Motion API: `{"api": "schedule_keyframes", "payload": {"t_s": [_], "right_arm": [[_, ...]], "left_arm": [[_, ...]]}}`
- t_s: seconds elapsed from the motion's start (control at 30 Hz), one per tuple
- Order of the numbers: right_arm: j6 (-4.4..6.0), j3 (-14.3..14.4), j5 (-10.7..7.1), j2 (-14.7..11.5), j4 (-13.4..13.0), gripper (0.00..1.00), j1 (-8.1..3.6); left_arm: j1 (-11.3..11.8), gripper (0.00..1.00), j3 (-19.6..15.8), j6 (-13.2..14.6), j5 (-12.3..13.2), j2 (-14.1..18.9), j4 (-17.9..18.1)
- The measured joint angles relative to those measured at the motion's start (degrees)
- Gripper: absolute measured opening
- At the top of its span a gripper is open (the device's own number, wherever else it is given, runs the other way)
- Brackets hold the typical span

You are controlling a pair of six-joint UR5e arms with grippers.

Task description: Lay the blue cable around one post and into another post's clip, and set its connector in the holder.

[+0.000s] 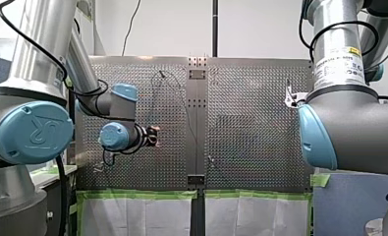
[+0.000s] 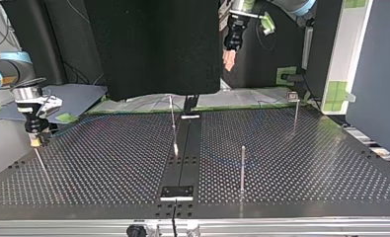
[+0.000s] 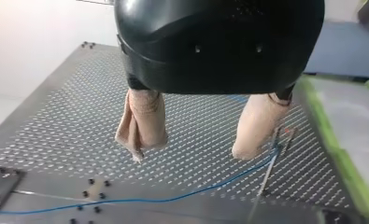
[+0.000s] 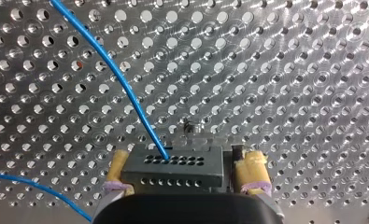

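Note:
In the right wrist view the dark connector point(image 4: 170, 171) sits between the yellow pads of my right gripper point(image 4: 184, 161). The jaws are closed on it. The blue cable point(image 4: 126, 88) runs out of the connector over the perforated plate. At the top view's left my right gripper point(image 2: 34, 138) hangs over a thin post point(image 2: 42, 163). My left gripper point(image 3: 191, 151) is open with nothing between its beige pads, high above the plate point(image 2: 228, 58). Below it the blue cable point(image 3: 173, 199) lies on the plate and passes a thin post point(image 3: 266, 179).
More thin posts stand on the plate: one near the middle strip point(image 2: 173, 123), one toward the near edge point(image 2: 242, 168), and one with a clip on top at the far right point(image 2: 294, 106). Green tape point(image 1: 142, 194) lines the plate's edge.

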Motion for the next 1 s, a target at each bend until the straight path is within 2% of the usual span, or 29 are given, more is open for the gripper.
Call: {"api": "schedule_keyframes", "payload": {"t_s": [0.23,0.67,1.0], "right_arm": [[-0.01,0.00,0.00,0.00,0.00,1.00,0.00],[0.00,0.00,0.00,0.00,0.00,1.00,0.00],[0.00,0.00,0.00,0.00,0.00,1.00,0.00]], "left_arm": [[-0.04,1.00,-0.06,0.99,-2.34,0.00,4.37],[-0.10,1.00,-0.06,1.30,-2.60,0.00,11.14],[-0.11,1.00,-0.07,1.30,-2.59,-0.02,12.58]]}}
